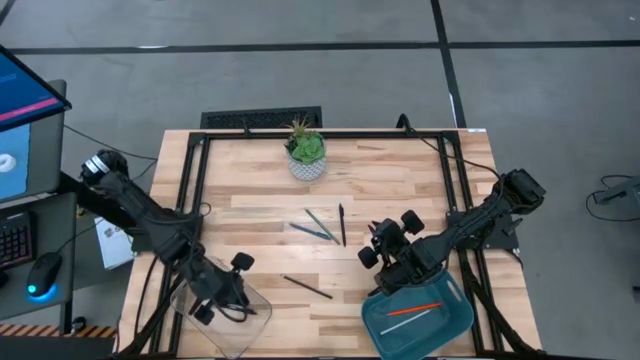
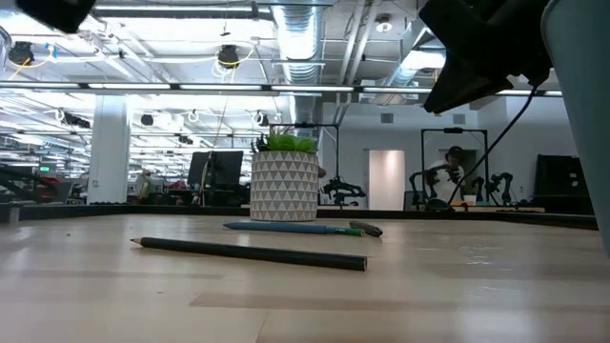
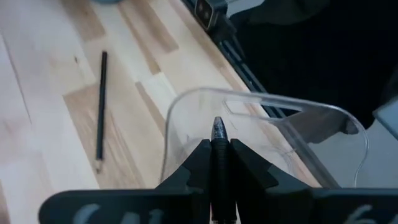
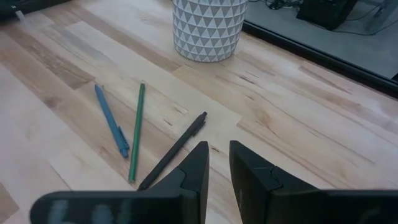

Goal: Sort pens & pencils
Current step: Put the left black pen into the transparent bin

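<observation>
Pens and pencils: one over the clear tray, four left on the table

Pens and pencils are being split between two trays at the near edge of the wooden table [image 1: 400,180]. The left gripper [image 3: 219,149] has its fingers closed on a thin dark pen [image 3: 219,129], whose tip pokes out between them, and it hangs over the clear tray [image 1: 225,320] at the table's near left corner. I judge this to be the drop-off step: the pen is held above the tray but not yet released. The next move calls for a slight lowering inside the clear rim and then parting the fingers so the pen falls flat and does not roll out over the low wall.

The right gripper [image 4: 214,163] is empty, its fingers a narrow gap apart, and hovers just beside the blue tray [image 1: 418,318], which already holds an orange-red pen [image 1: 414,310] and a white one [image 1: 410,324]. Ahead of it, mid-table, lie a blue pen [image 4: 111,119], a green pencil [image 4: 135,132] and a black pen [image 4: 174,151], close together below the potted plant [image 1: 306,150]. A dark pencil [image 1: 306,287] lies alone nearer the trays. The right arm's next pick looks like the black pen, the closest to it; the fingers would need to spread wider and straddle it across its length.
</observation>
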Motion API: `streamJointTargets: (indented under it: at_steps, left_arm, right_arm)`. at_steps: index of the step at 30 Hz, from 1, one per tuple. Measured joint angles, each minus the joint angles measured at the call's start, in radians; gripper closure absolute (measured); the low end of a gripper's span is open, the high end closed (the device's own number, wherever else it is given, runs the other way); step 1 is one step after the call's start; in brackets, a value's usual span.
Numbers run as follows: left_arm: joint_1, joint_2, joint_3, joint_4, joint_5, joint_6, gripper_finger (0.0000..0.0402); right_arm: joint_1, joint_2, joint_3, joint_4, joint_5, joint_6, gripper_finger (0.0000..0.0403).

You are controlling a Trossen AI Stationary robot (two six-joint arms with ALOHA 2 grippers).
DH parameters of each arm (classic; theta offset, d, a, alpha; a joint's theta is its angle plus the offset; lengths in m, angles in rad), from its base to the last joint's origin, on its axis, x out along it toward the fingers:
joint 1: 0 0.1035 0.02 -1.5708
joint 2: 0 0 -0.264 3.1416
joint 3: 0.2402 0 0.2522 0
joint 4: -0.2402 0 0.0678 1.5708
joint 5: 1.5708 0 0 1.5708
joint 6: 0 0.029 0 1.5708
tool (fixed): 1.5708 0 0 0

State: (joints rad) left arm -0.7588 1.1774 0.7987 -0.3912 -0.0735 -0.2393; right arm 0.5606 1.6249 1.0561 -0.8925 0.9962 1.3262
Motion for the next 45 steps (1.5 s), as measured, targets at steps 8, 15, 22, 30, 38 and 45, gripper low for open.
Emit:
streamJointTargets:
  at_steps: [8,15,22,30,38,45]
  left_arm:
    - [-0.106,0.000,-0.098,0.112,-0.101,-0.162,0.0376]
    - [-0.157,0.000,-0.203,0.245,-0.176,-0.228,0.0376]
    - [-0.157,0.000,-0.241,0.282,-0.176,-0.290,0.0372]
    - [-0.157,0.000,-0.243,0.338,-0.178,-0.306,0.0352]
    - [-0.157,0.000,-0.243,0.339,-0.193,-0.305,0.0351]
    - [-0.157,0.000,-0.243,0.338,-0.206,-0.305,0.0350]
  right_arm:
    - [0.000,0.000,0.000,0.002,0.000,0.000,0.0316]
    - [0.000,0.000,0.000,0.005,0.000,0.000,0.0316]
    - [-0.010,0.000,0.000,0.008,0.000,-0.001,0.0316]
    - [-0.035,0.000,0.000,0.011,0.000,-0.001,0.0316]
    - [-0.034,0.000,0.000,0.011,0.000,0.000,0.0316]
    - [-0.034,0.000,0.000,0.011,0.000,0.000,0.0316]
